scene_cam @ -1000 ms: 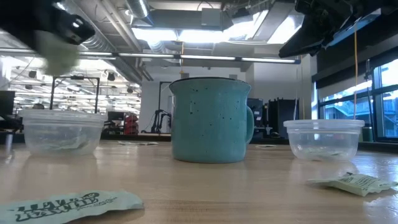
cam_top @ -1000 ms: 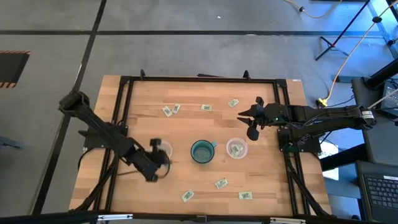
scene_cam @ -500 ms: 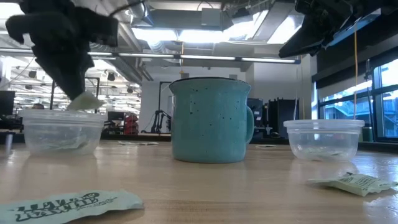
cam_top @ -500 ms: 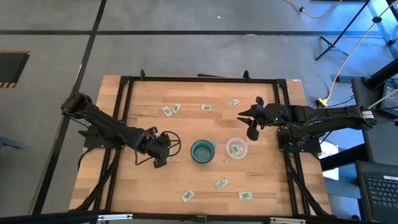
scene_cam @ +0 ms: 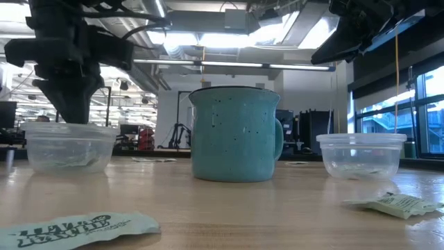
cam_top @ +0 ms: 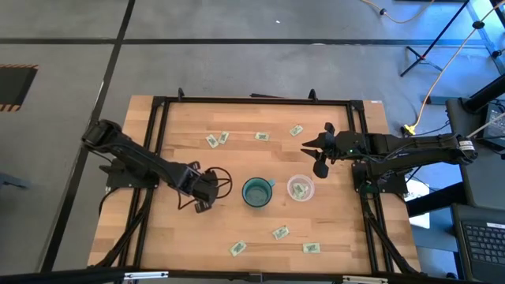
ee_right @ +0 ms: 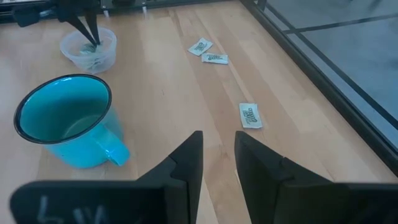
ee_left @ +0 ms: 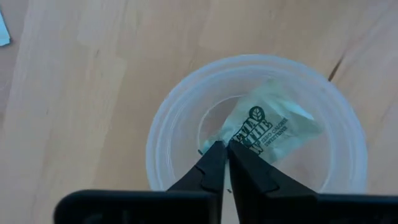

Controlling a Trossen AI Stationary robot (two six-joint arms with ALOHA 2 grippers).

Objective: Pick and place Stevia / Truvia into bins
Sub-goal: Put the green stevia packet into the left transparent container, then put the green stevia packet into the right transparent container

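Observation:
My left gripper (ee_left: 222,146) points down into the left clear cup (ee_left: 255,68), its fingertips almost together just above a pale green Stevia packet (ee_left: 270,127) that lies tilted inside. In the low view the gripper's tip (scene_cam: 69,118) dips just below that cup's rim (scene_cam: 67,128). The right clear cup (cam_top: 299,188) holds packets too. My right gripper (ee_right: 217,146) hovers open above the table by its right edge (cam_top: 319,154), with nothing between its fingers. Loose packets lie flat on the table, far (cam_top: 261,136) and near (cam_top: 279,233). My left gripper's fingertips (ee_left: 211,155) stand at the near corner of the packet (ee_left: 214,144) in the cup, coming from above. I cannot tell whether they still touch it. The packet's far end rests against the cup's inner wall.
A teal mug (cam_top: 256,192) with a handle stands between the two cups. More packets lie at the far left (cam_top: 217,140), far right (cam_top: 296,130) and near the front edge (cam_top: 237,248) (cam_top: 311,248). A black frame (cam_top: 158,106) borders the wooden table.
My left gripper has carried a packet from nearer the front edge over to the left cup. It has tipped to point more steeply down and has sunk. The packet, first high up and then just above the rim, is now inside the cup.

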